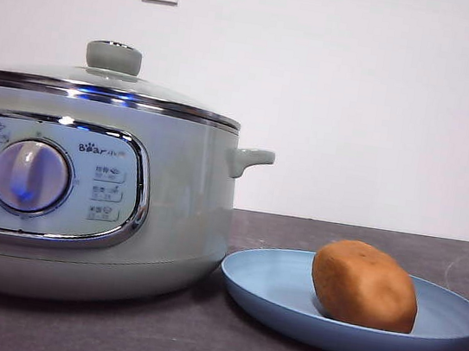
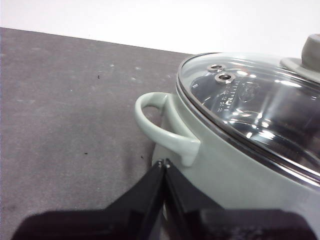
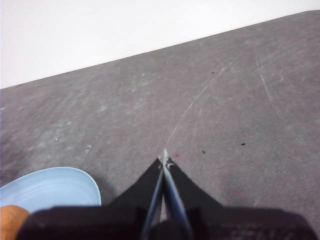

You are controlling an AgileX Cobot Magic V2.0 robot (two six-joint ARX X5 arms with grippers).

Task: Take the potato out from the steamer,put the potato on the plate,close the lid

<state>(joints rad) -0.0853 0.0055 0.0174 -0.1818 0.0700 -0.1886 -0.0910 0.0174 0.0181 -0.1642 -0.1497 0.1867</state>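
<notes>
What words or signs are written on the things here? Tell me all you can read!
"Bear": on the steamer's front panel, to the upper right of the dial; small signs follow it, too small to read.
Button labels around the dial: too small and blurred.
Embossed marks on the glass lid, left wrist view: unreadable.
Potato, plate: no text.

Glass lid point(image 1: 99, 80), chrome rim; matte plate point(image 1: 271, 290).

The orange-brown potato point(image 1: 365, 285) lies on the light-blue plate point(image 1: 270, 296), beside the right gripper point(image 3: 164, 159). The glass lid point(image 2: 260, 105) covers the grey-green steamer point(image 2: 235, 175), near the left gripper point(image 2: 163, 163).
</notes>
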